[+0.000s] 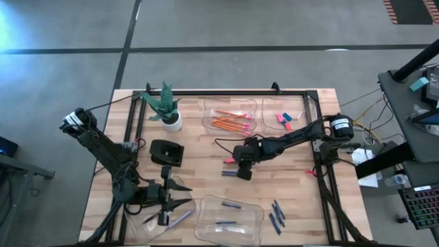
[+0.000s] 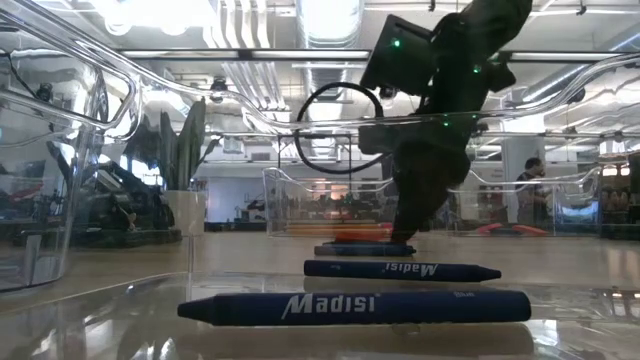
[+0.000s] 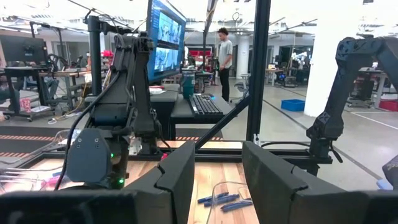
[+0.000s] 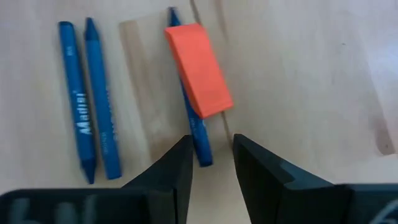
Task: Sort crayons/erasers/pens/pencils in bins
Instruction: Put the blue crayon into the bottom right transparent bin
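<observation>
— Crayons, the short dark-blue wax sticks [image 4: 81,99]: where do they lie?

— Three lie on the bare wood near the middle of the table, under the right gripper [image 4: 211,144]. Two lie side by side, not quite touching. The third [image 4: 194,127] lies apart from them, with an orange-red rectangular rubber eraser [image 4: 198,70] resting across it.

— And that gripper?

— Its two dark fingers [image 4: 177,168] are spread, with a narrow gap. The end of the third crayon sits in that gap (nothing is pinched). From above, the gripper [image 1: 241,169] hangs low over the same spot.

— Other crayons?

— A few lie in a shallow clear plastic tub [image 1: 206,230] by the table edge opposite the potted plant [image 1: 167,106]. The level camera looks through that tub and shows two of them up close [image 2: 355,305]. Several more [image 1: 276,214] are loose on the wood just beside it, towards the right arm's side.

— The rest of the sorting?

— Long orange pencils with pink ends [image 1: 230,123] fill a second clear tub [image 1: 208,106] along the plant's edge. Next to it a third tub [image 1: 302,103] holds small erasers [image 1: 284,119], red and light blue.

— The left gripper [image 3: 217,155]?

— It waits near the corner on the left arm's side, fingers spread and holding nothing. A small black box [image 1: 167,152] sits between it and the plant.
</observation>
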